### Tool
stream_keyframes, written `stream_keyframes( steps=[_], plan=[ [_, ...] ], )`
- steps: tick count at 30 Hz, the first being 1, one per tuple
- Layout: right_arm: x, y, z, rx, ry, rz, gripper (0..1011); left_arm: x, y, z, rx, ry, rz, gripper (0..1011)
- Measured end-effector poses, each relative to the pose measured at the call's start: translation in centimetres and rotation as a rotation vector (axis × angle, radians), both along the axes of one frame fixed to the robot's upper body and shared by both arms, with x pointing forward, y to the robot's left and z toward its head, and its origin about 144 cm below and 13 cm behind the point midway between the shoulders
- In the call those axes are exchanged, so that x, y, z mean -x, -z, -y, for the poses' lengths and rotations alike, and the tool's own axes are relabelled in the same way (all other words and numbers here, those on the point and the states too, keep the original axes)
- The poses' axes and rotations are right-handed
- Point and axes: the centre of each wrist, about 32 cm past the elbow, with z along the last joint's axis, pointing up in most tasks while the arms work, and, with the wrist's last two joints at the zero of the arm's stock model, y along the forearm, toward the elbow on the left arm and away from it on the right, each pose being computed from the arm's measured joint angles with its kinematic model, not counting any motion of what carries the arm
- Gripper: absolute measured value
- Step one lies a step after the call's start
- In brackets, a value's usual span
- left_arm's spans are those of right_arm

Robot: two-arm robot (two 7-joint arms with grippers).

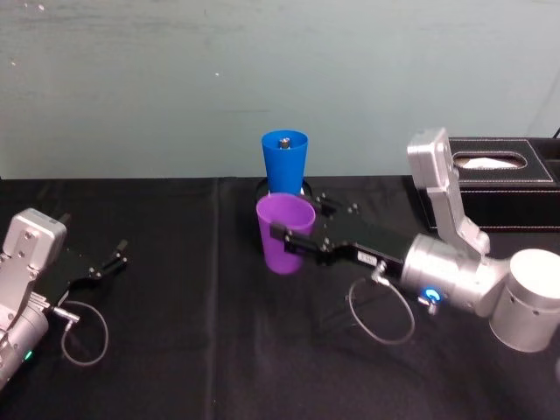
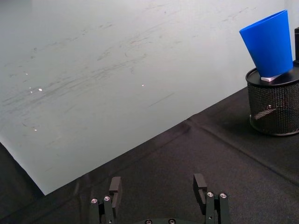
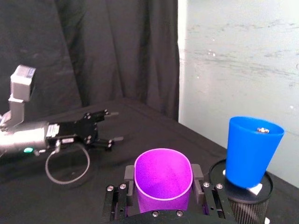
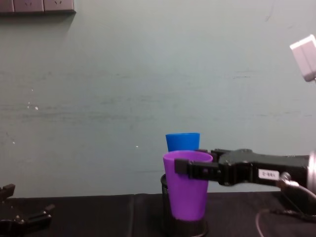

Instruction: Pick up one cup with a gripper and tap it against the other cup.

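Note:
The purple cup (image 1: 282,254) is upright in my right gripper (image 1: 289,223), which is shut on it near the rim. In the right wrist view its pads (image 3: 129,175) press either side of the purple cup (image 3: 163,172). Just behind it the blue cup (image 1: 284,162) stands on a black mesh holder (image 3: 243,205). From the right wrist, a gap shows between the purple cup and the blue cup (image 3: 252,151). From the chest, the purple cup (image 4: 187,197) overlaps the blue cup (image 4: 182,142). My left gripper (image 1: 109,262) rests open at the table's left.
A black tissue box (image 1: 503,175) stands at the back right behind my right arm. Loose cable loops hang by each wrist, one (image 1: 381,311) under the right gripper. The table is covered in black cloth (image 1: 192,350), with a pale wall behind.

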Motion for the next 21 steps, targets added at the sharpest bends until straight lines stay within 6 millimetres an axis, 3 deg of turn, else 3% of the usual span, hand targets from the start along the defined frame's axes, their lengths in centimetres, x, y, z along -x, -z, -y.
stream_keyframes(
  steps=[7, 21],
  plan=[
    [2.2, 0.9, 0.2, 0.031, -0.007, 0.025, 724, 0.0, 0.0, 0.0, 0.000, 0.000, 0.000, 1000],
    [5.4, 6.1, 0.4, 0.036, 0.044, 0.015, 724, 0.0, 0.0, 0.0, 0.000, 0.000, 0.000, 1000]
  ],
)
